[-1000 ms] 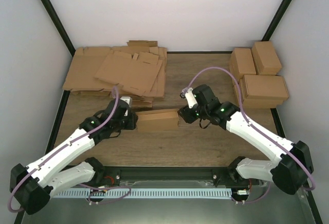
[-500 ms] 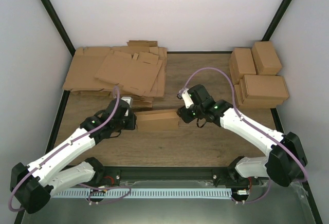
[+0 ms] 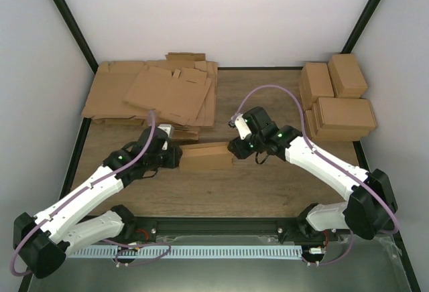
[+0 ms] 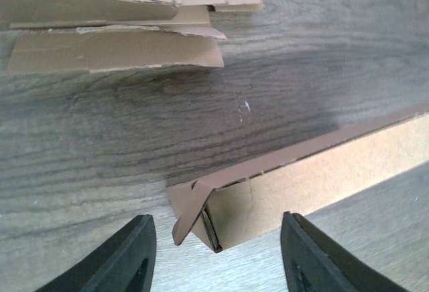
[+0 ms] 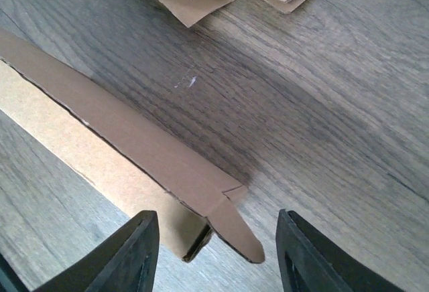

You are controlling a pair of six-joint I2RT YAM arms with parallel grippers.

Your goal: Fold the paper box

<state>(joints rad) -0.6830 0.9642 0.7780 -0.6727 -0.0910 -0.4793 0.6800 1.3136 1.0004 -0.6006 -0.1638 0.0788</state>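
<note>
The paper box (image 3: pixel 206 156) is a shallow brown cardboard tray lying on the table between my two arms. My left gripper (image 3: pixel 175 156) is open at its left end; the left wrist view shows that end (image 4: pixel 268 185) with a small side flap (image 4: pixel 194 205) sticking out between the open jaws. My right gripper (image 3: pixel 234 150) is open at its right end; the right wrist view shows that end (image 5: pixel 147 165) with a loose flap (image 5: pixel 238 228) pointing out between the jaws. Neither gripper holds anything.
A thick heap of flat notched cardboard sheets (image 3: pixel 154 94) lies at the back left, its edge close behind the left gripper (image 4: pixel 114 44). Several folded closed boxes (image 3: pixel 338 101) are stacked at the back right. Black frame posts run along both sides.
My right gripper has moved left and closer to the box's right end. My left gripper has stayed at the left end. The box has stayed in place.
</note>
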